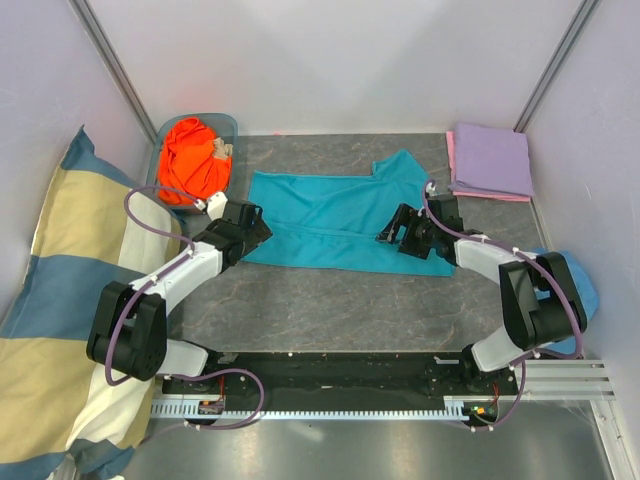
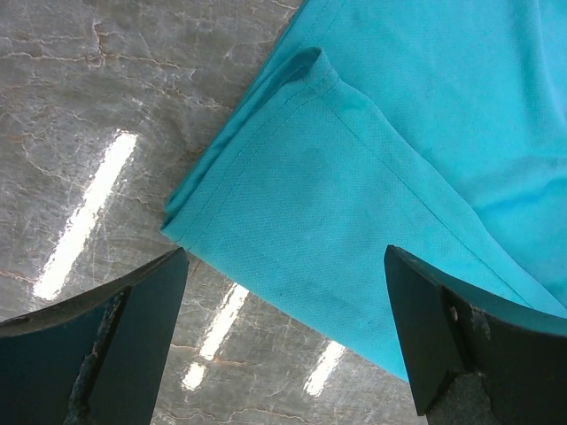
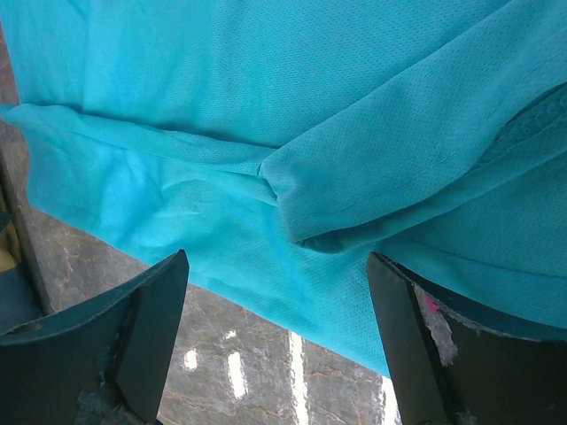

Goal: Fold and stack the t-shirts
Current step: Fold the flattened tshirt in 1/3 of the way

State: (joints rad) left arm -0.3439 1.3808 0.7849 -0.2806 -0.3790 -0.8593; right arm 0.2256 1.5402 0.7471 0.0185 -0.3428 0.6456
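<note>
A teal t-shirt (image 1: 340,215) lies partly folded across the middle of the grey table, one sleeve pointing to the back right. My left gripper (image 1: 258,228) hovers open at its near left corner; the left wrist view shows that hemmed corner (image 2: 354,204) between the spread jaws (image 2: 285,257), untouched. My right gripper (image 1: 393,232) stands open above the shirt's near right part, where a cloth fold (image 3: 354,195) lies just beyond the jaws (image 3: 276,258). An orange t-shirt (image 1: 192,160) is bunched in a bin. A folded lavender t-shirt (image 1: 490,160) rests on a pink one (image 1: 452,150) at the back right.
A blue bin (image 1: 232,125) stands at the back left corner. A big checked pillow (image 1: 60,280) leans along the left wall. A blue hat (image 1: 585,285) lies behind the right arm at the right wall. Bare marble tabletop (image 1: 330,310) runs along the near side.
</note>
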